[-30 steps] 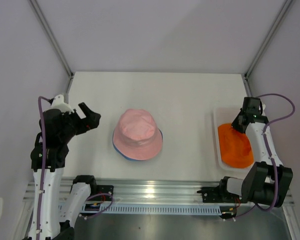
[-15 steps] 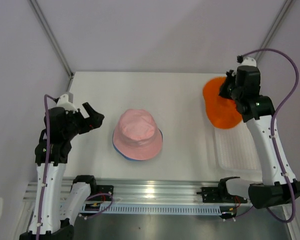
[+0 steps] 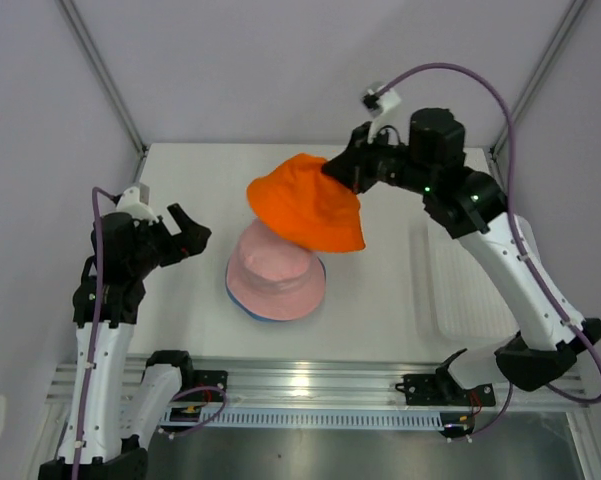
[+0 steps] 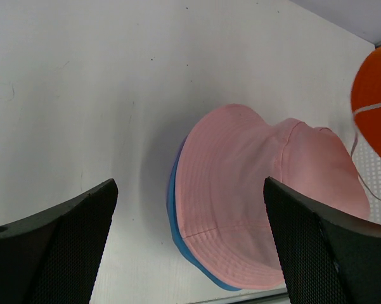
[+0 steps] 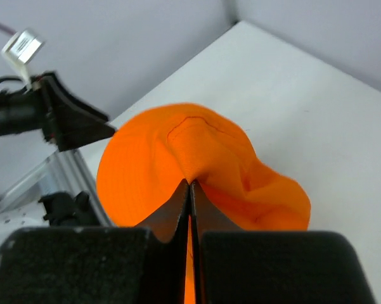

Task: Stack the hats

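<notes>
My right gripper (image 3: 332, 172) is shut on the crown of the bright orange hat (image 3: 310, 203) and holds it in the air, over the far part of the stack. In the right wrist view the fabric (image 5: 177, 152) is pinched at my closed gripper (image 5: 190, 183). The pink hat (image 3: 273, 266) lies on top of the blue hat (image 3: 250, 310), whose brim shows at the near left; the left wrist view shows the pink hat (image 4: 260, 190) over the blue hat (image 4: 177, 221). The lavender hat is hidden. My left gripper (image 3: 188, 235) is open and empty, left of the stack.
A white plastic basket (image 3: 470, 280) lies at the right side of the table. Grey walls with metal posts enclose the table on three sides. An aluminium rail (image 3: 310, 385) runs along the near edge.
My right arm lifted the orange hat out of the basket, then carried it left to above the pink hat. The left arm lowered slightly and stayed open.
</notes>
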